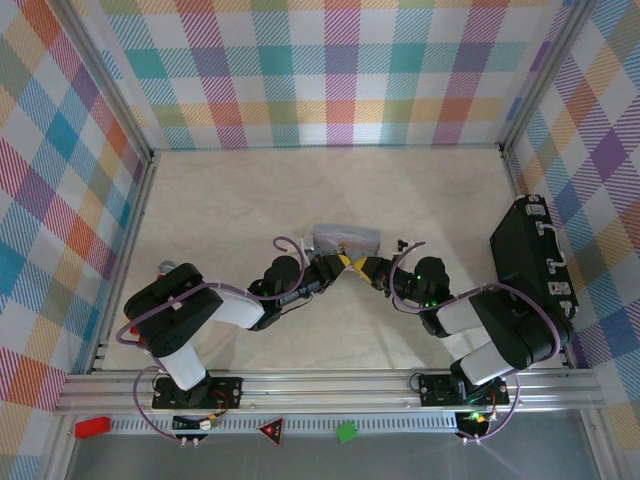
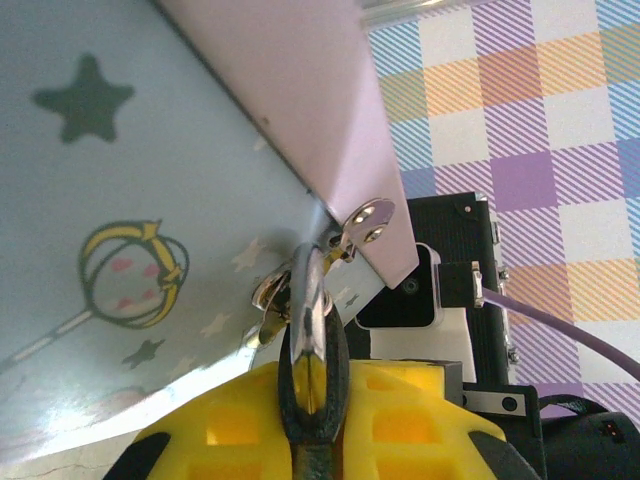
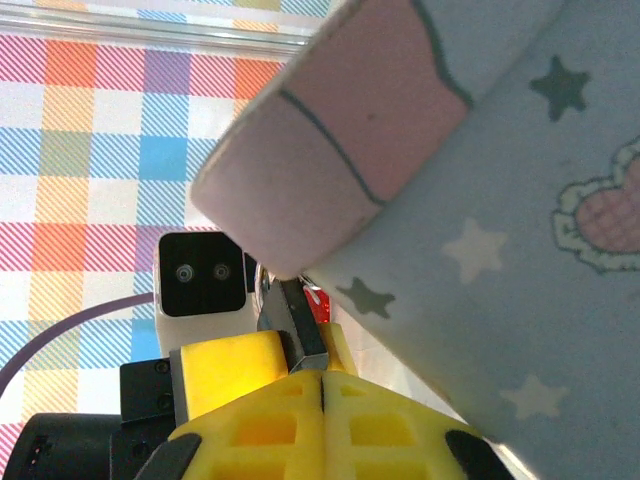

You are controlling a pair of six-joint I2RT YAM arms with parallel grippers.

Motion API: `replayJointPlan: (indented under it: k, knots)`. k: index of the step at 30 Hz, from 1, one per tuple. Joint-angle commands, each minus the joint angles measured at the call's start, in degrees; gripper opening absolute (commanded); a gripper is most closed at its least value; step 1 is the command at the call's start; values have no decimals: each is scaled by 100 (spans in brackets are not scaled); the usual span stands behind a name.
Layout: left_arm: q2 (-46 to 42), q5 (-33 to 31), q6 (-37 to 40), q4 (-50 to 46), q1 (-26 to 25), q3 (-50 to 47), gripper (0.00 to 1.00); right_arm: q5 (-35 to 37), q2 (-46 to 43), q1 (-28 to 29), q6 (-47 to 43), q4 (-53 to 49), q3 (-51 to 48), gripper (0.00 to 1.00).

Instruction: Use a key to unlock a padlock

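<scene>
**A:** While both arms meet at the middle of the overhead view, which step is in hand?

**B:** Lining up, I'd judge; nothing shows the lock sprung yet. The left tool [image 1: 340, 260] and right tool [image 1: 364, 267] sit tip to tip just below the light-blue tin [image 1: 345, 238] at frame centre. Lock and key are too small to pick out from up there.

**A:** And the left wrist view?

**B:** The left tool is clenched on a silvery metal piece rising from between its pads at lower centre. I take that for the key [image 2: 308, 290]. It lies against the tin's starred face, just below a small two-holed silver tab [image 2: 366, 215] at the lid edge. I cannot find the keyhole.

**A:** Right wrist?

**B:** The right tool's yellow fingers are closed together at lower centre, with nothing seen between them; the left tool beyond holds a thin dark-grey strip, probably the key [image 3: 297, 318]. It sits just under the tin's pink rounded corner.

**A:** What does the next move call for?

**B:** Fine work, I'd say: bring the key's tip in line with the keyway, push it in and turn it, with the other tool bracing the lock.

**A:** Room to move?

**B:** It is tight at centre—the tin's edge overhangs both tools, and the wrists are close together. In the overhead view, bare tabletop [image 1: 250, 200] opens toward the top and left. The black case [image 1: 530, 265] stands well apart at the right wall.
</scene>
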Motion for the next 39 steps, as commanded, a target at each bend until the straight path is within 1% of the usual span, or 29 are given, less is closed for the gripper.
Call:
replayJointPlan:
  k: [1, 6, 10, 13, 17, 22, 25, 28, 31, 33, 39]
  knots:
    - [17, 594, -85, 666, -376, 216, 0, 578, -131, 110, 59, -18, 290, 0]
    - [-18, 433, -88, 621, -449, 321, 0, 804, -217, 351, 180, -34, 301, 0]
    - [-25, 247, -121, 599, -515, 376, 0, 1264, -288, 766, 364, -141, 334, 0]
    - [-58, 97, -141, 584, -560, 401, 0, 1634, -390, 951, 487, -159, 250, 0]
    - [-110, 26, -121, 525, -619, 530, 0, 1962, -625, 1133, 503, -474, 258, 0]
    - [-125, 31, -148, 591, -692, 587, 0, 2296, -781, 1127, 570, -610, 171, 0]
    - [-151, 41, -258, 719, -742, 577, 0, 2275, -697, 1053, 581, -600, 197, 0]
    - [-250, 82, -253, 671, -810, 604, 0, 2115, -539, 766, 642, -334, 144, 0]
    - [-326, 38, -227, 599, -885, 602, 0, 2050, -551, 591, 666, -355, 191, 0]
    - [-310, 38, -240, 637, -916, 637, 0, 1973, -547, 614, 644, -433, 309, 0]
    - [-229, 82, -338, 808, -989, 788, 0, 2091, -545, 656, 513, -481, 322, 0]
